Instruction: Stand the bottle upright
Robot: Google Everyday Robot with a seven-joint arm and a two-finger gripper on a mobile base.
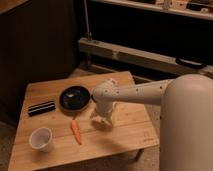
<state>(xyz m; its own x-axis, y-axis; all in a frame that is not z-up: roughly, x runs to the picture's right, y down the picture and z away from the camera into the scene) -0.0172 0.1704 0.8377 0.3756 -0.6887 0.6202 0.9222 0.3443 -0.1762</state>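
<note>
1. Bottle (111, 82) cannot be made out, so lying or upright cannot be told.
2. Nearest, the robot's white body (190, 130) is seen filling the lower right corner, at the table's right end.
3. A white cup (41, 138) is stood upright at the near left corner of the table.
4. An orange carrot (76, 132) is laid flat just right of the cup, apart from it, with its length running near to far.
5. The gripper (102, 120) is pointed down over the middle of the table, right of the carrot and close to the tabletop. Contact with the wood cannot be told. Its jaws are spread wide, and nothing is seen held between them.
6. The white arm (145, 92) is stretched leftward from the body across the table, to a rounded wrist above the gripper.
7. A black bar-shaped block (41, 108) is laid flat near the left edge, beyond the cup.
8. A black round plate (75, 98) is set between the block and the wrist, beyond the carrot's far tip.
9. Behind the table, a pale metal rail (140, 55) is seen running across dark shelving.
</note>
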